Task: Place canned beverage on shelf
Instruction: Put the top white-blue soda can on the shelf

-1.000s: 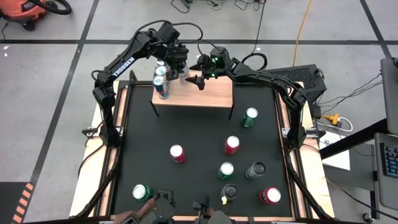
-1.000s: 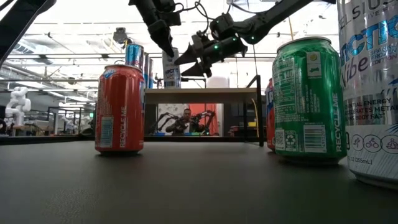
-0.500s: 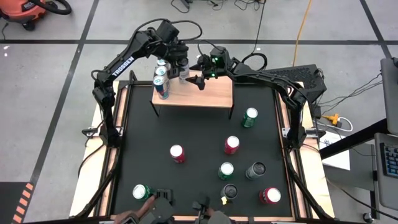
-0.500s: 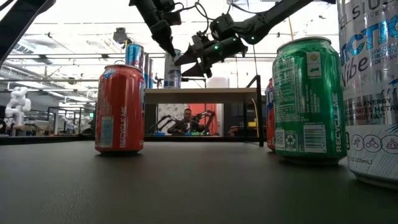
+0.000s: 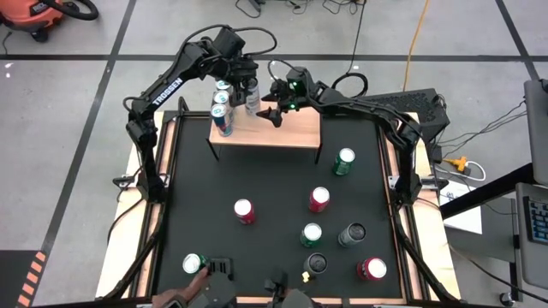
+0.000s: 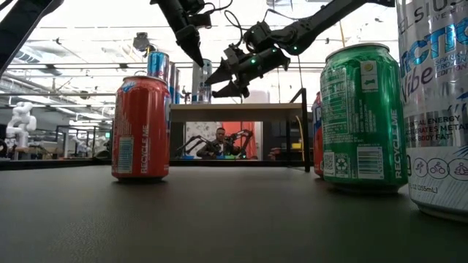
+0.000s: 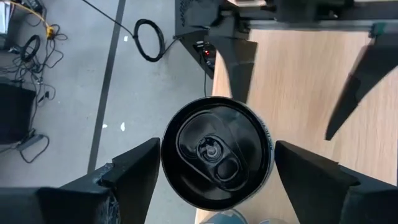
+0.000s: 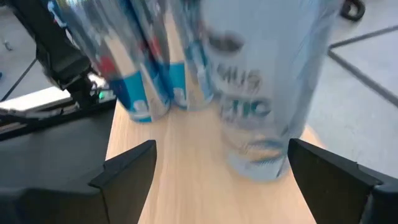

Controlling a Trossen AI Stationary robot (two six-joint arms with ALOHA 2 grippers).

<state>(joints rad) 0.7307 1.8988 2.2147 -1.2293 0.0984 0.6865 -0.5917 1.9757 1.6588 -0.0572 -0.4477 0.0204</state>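
On the black tabletop [image 5: 205, 184] nearest the low camera, 8 loose cans are waiting, among them a red can [image 6: 140, 127] and a green can [image 6: 363, 118]. Farther back, the shelf [image 5: 287, 133] is carrying 4 cans at its left rear corner. There the left gripper [image 5: 243, 85], having widened over the past second, is hovering open around the silver can [image 7: 216, 151], which is standing freely, suggesting a finished placement. The right gripper [image 5: 272, 102] is staying open just beside it.

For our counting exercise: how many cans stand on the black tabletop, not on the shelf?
8: one green can beside the shelf; four mid-table; three at the front edge. None seem hidden.
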